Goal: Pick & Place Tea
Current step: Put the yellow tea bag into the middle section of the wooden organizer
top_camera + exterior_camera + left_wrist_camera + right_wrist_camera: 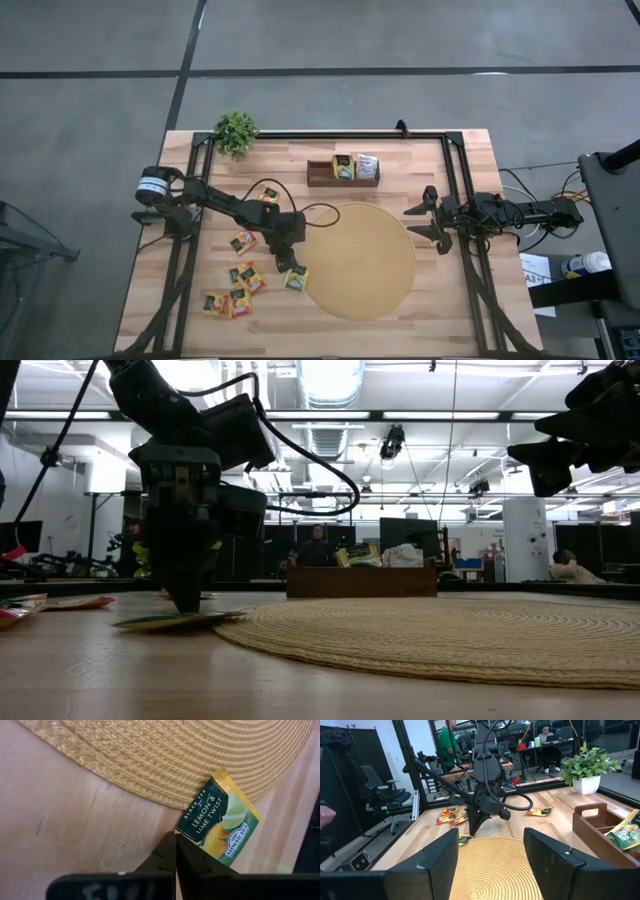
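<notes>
Jaws of the left gripper [175,851] are closed on one edge of a yellow-green tea sachet [221,820], which lies on the wooden surface [330,335] and touches the round woven mat [360,260]. Jaws of the right gripper [428,219] stand wide apart and hold nothing, beside the mat.

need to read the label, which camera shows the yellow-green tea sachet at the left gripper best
The left wrist view: the yellow-green paper tea sachet is seen close up, label readable, pinched at one corner by the shut left gripper. The high view shows it small at the mat's edge, the low view edge-on, the right wrist view mostly hidden.
</notes>
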